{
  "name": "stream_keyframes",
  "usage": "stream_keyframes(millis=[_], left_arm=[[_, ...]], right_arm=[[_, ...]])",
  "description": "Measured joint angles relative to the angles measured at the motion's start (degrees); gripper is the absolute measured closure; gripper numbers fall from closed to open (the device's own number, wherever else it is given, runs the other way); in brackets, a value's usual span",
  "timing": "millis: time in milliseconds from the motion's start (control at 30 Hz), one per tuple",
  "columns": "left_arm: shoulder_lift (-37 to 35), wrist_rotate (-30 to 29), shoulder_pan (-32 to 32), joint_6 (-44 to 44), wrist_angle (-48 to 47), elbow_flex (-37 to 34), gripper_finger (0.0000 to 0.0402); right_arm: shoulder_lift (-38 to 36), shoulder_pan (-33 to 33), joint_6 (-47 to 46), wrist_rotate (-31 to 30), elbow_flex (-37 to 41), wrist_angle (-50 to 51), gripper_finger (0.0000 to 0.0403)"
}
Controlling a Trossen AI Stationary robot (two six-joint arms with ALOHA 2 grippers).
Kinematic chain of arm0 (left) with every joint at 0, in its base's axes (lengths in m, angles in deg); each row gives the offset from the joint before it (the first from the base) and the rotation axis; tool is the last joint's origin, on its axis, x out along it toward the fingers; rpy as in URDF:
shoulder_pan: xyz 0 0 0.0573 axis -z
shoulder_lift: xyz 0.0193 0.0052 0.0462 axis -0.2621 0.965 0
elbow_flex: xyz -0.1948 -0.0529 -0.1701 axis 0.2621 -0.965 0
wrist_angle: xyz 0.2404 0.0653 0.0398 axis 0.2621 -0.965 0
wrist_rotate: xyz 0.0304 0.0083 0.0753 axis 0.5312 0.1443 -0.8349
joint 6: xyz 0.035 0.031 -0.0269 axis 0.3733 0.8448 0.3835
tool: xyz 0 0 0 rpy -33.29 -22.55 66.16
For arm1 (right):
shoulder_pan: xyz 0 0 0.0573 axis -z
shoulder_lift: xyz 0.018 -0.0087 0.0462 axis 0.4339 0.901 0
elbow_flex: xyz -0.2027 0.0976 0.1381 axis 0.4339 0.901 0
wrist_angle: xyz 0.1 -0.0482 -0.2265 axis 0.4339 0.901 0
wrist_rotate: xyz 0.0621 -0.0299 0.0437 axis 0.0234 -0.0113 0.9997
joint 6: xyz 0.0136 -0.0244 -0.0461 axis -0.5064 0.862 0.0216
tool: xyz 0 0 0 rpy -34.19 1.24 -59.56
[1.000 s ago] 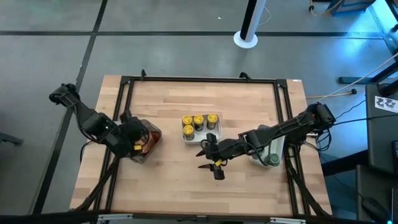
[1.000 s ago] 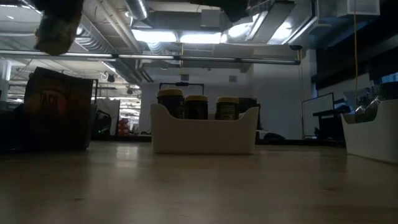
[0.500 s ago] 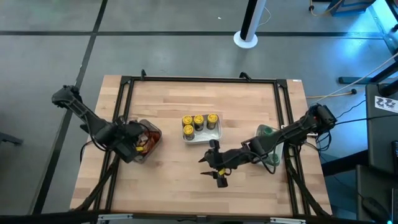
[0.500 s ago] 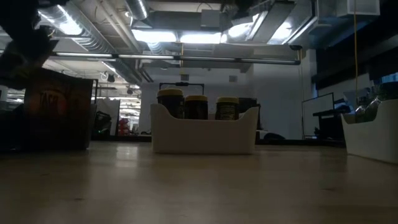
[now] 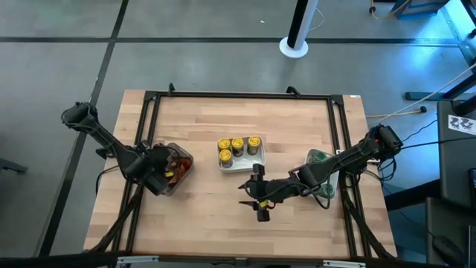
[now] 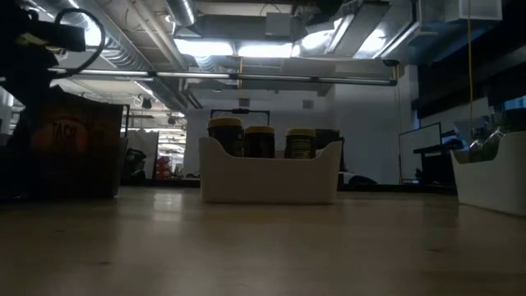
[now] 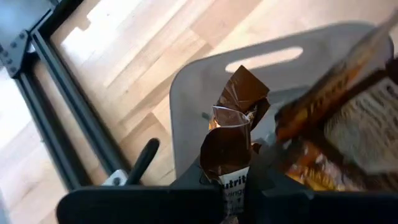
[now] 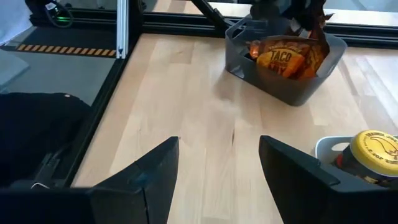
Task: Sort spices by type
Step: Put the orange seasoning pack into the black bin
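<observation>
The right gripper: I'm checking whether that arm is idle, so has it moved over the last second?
Yes. In the high view the right gripper, open and empty, has slid toward the near table edge, away from the white tray.

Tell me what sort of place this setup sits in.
Probably a robotics lab or workshop. The wooden table sits in a black metal frame on a grey concrete floor; the low view shows exposed ceiling ducts, strip lights and a monitor behind.

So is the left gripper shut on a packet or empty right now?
Shut on a packet: in the left wrist view the left gripper pinches a brown packet just above the grey bin.
</observation>
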Motion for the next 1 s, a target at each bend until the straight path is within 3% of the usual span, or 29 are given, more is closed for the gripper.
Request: stream_keyframes(millis=[200, 533, 833, 1000], left_arm=[[0.0, -5.1, -0.3, -1.0, 5.2, -3.3, 0.0394], [0.0, -5.1, -1.5, 0.5, 13.1, -7.9, 0.0394], [0.0, -3.4, -3.0, 0.3, 12.9, -8.6, 0.0393], [0.0, -1.8, -3.5, 1.5, 12.7, -8.6, 0.0354]], right_arm=[[0.0, 0.0, 0.2, -2.8, 0.0, -0.3, 0.0181], [0.1, 0.0, 0.2, -3.8, 0.0, -0.3, 0.0181], [2.6, 0.0, 0.0, -3.8, 0.0, -0.5, 0.0181], [2.9, 0.0, 0.0, -3.8, 0.0, -0.6, 0.0181]])
